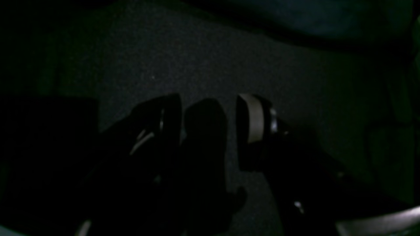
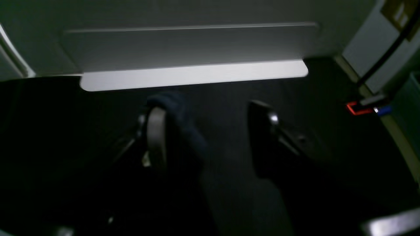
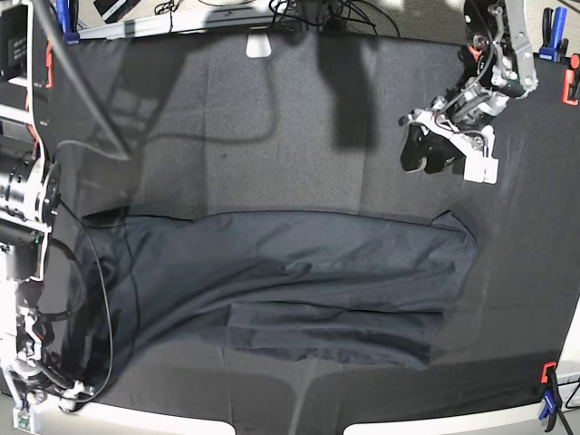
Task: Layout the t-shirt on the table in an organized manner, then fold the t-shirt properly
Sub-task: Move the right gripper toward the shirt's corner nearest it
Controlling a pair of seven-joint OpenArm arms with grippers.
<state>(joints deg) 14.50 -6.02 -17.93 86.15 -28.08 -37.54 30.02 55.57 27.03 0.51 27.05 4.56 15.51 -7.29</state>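
Base view: my left gripper [image 3: 441, 149] open, empty, far right | my right gripper [image 2: 203, 137] open around t-shirt [image 3: 272, 285] fold | risk: cloth slips, bunches on table [image 3: 272, 127].

Base view looks straight down on the table [image 3: 272, 118]; wrist views hover close above it.

Red clamp [image 3: 547, 372] with blue clamp [image 3: 546, 405] seen at lower right corner of base view; another blue clamp [image 3: 551, 31] and red clamp [image 3: 571, 83] at upper right. Tangled black cables [image 3: 335, 11] visible along top edge. Pale flat panel [image 2: 193, 75] seen across top of right wrist view.
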